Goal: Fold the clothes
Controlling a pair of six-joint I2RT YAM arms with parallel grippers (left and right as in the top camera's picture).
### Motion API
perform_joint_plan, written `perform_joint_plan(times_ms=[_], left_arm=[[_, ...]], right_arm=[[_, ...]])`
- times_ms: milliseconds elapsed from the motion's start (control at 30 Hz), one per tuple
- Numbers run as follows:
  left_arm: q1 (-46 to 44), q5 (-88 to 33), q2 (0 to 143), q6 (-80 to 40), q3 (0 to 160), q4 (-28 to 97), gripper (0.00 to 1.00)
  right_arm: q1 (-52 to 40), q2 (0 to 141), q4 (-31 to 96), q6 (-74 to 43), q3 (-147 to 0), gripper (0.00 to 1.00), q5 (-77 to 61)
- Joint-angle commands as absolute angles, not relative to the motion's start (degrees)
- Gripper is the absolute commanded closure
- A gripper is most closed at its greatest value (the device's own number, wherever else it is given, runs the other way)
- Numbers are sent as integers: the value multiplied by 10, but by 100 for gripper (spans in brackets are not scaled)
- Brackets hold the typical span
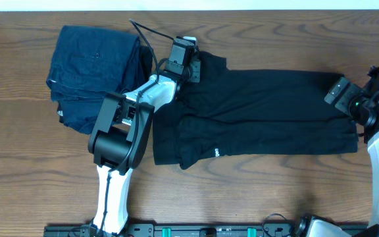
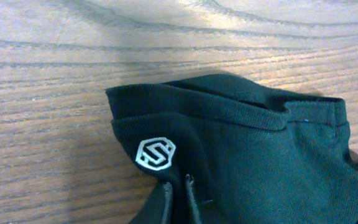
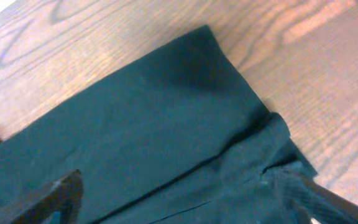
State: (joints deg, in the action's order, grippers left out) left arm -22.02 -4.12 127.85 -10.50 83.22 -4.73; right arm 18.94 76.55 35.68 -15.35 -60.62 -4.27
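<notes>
The black T-shirt (image 1: 262, 112) lies flat across the middle of the table, folded into a long band, with a small white mark (image 1: 216, 153) near its front left. My left gripper (image 1: 191, 66) is at the shirt's far left corner. In the left wrist view the fingers (image 2: 178, 182) are pinched together on a fold of the black fabric (image 2: 260, 155), just below a white hexagonal logo (image 2: 155, 153). My right gripper (image 1: 347, 99) is at the shirt's right end. Its fingers (image 3: 185, 193) are spread wide over the fabric (image 3: 135, 124) and hold nothing.
A dark blue folded stack (image 1: 97, 66) lies at the back left, next to the left arm (image 1: 120, 131). Bare wooden table (image 1: 275, 191) surrounds the shirt in front and at the back.
</notes>
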Motion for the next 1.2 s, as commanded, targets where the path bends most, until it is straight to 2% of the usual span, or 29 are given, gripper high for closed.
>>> perform_joint_plan(times_ms=[0, 33, 333, 567, 700, 867, 1167], left_arm=[[-219, -41, 1287, -101, 834, -49, 92], [-219, -41, 1287, -101, 834, -49, 92], [-219, -41, 1287, -101, 834, -48, 92], [-219, -41, 1287, -101, 834, -42, 92], [-219, -41, 1287, -101, 834, -39, 92], [-219, -41, 1287, -101, 834, -40, 92], [-219, -41, 1287, -101, 834, -40, 92]], right_arm=[[191, 786, 340, -108, -606, 17, -60], [191, 798, 326, -93, -606, 20, -60], [203, 953, 209, -37, -642, 19, -58], [217, 1082, 267, 15, -802, 20, -61], [218, 1137, 259, 29, -851, 21, -61], [218, 1187, 246, 55, -873, 27, -60], [219, 1238, 214, 79, -873, 28, -62]])
